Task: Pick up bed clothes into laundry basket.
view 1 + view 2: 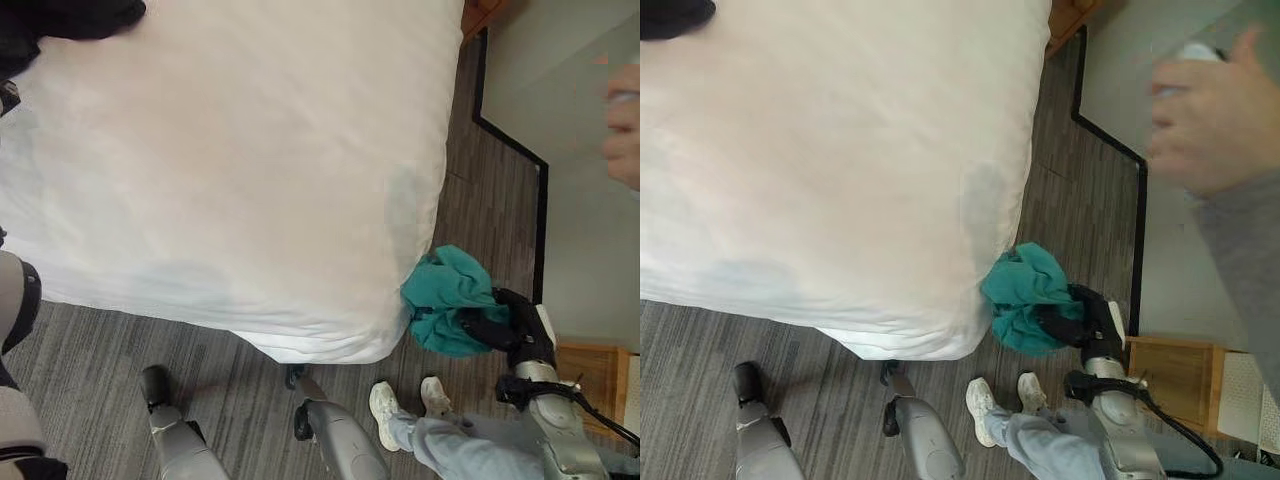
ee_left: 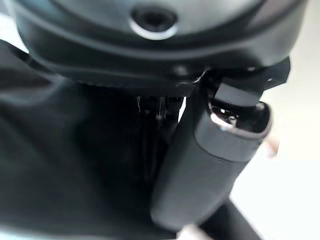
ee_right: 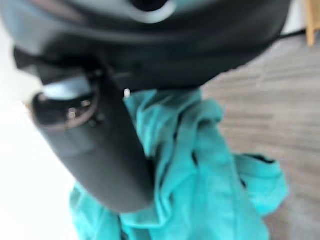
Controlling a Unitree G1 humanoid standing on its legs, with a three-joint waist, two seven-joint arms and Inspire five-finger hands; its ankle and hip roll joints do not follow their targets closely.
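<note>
Beside bed (image 1: 230, 150) | right robot hand (image 1: 500, 325) clamped on one teal garment (image 1: 450, 295) | left: cannot tell

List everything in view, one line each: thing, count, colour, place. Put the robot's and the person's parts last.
Bed: one, white cover, across the upper left.
Teal garment: one, teal, hanging off the bed's corner above the floor, in the right hand.
Dark garment: one, black, on the bed at its far left corner.
Floor: grey wood-look planks around the bed.
Wooden furniture: two, brown, one lower right, one at the top edge right of the bed.
Right hand: dark, curled on the teal garment.
Left hand: dark, against black cloth.
Person: a hand at upper right, white shoes by the bed.
</note>
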